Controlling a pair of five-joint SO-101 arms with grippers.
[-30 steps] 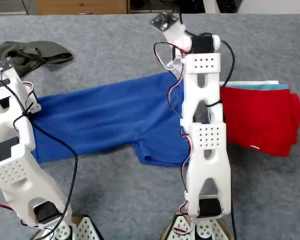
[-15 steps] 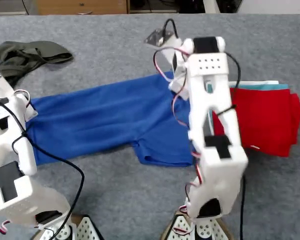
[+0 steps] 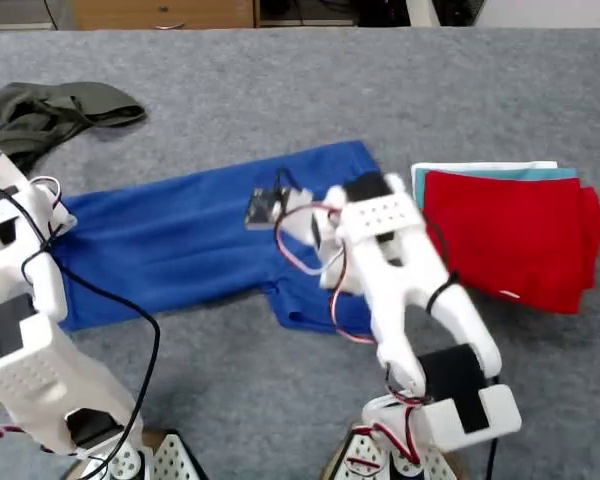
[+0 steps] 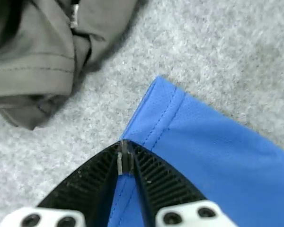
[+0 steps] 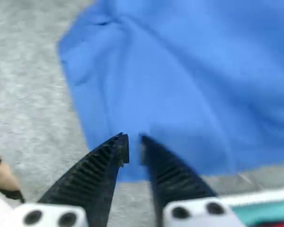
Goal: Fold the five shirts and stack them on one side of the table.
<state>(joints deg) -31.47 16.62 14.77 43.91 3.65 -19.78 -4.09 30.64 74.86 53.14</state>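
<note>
A stack topped by the red shirt is folded; the blue shirt and olive shirt remain. The left claw pinches the blue hem; the right claw, barely parted, holds nothing.

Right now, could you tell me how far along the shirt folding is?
Done: a red shirt tops a folded stack with teal and white edges. In hand: the left gripper pinches a corner of the blue shirt; the right gripper hovers over it, open. Left: folding it, then the crumpled olive shirt.

Before me: plain blue fabric shirt, folded red shirt, crumpled olive-green shirt, on my speckled grey counter.
</note>
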